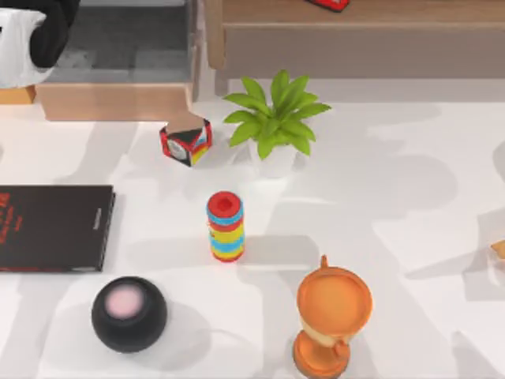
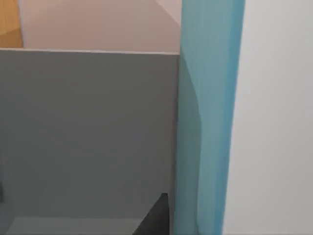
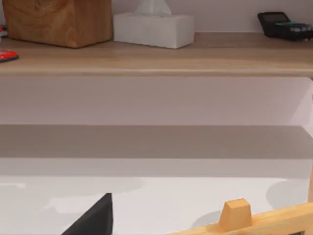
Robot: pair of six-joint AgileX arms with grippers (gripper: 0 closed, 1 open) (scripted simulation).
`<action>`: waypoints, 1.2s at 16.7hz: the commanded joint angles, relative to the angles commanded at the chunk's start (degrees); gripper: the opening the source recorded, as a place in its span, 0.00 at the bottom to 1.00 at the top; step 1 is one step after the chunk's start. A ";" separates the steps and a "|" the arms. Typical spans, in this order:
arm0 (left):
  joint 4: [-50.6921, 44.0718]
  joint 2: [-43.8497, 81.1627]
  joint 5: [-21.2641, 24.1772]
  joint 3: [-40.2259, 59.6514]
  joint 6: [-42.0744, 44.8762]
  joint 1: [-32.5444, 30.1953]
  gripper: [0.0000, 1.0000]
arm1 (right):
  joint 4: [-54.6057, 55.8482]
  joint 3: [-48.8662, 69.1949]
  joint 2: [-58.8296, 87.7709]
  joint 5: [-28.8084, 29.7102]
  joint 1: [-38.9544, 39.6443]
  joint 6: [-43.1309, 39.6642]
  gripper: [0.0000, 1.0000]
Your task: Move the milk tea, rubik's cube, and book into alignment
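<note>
The milk tea and the rubik's cube are out of view. A teal-blue upright band, coloured like the book's cover, stands very close in the left wrist view, beside a grey wall. A dark part of my left gripper shows just beside that band. My left arm is at the table's far left corner, over the grey-floored wooden tray. A dark part of my right gripper hangs low over the white table, facing the wooden shelf.
On the table are a black slab with red lettering, a small tan-topped box, a potted plant, a stack of coloured rings, a black round speaker and an orange trophy. A wooden stand is near the right gripper.
</note>
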 joint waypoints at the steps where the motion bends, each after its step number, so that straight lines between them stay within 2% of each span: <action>1: 0.00 0.00 0.00 0.00 0.00 0.00 0.40 | 0.00 0.00 0.00 0.00 0.00 0.00 1.00; 6: 0.00 0.00 0.00 0.00 0.00 0.00 0.02 | 0.00 0.00 0.00 0.00 0.00 0.00 1.00; 20: -0.85 -2.10 -0.18 -1.14 0.09 -0.26 0.00 | 0.00 0.00 0.00 0.00 0.00 0.00 1.00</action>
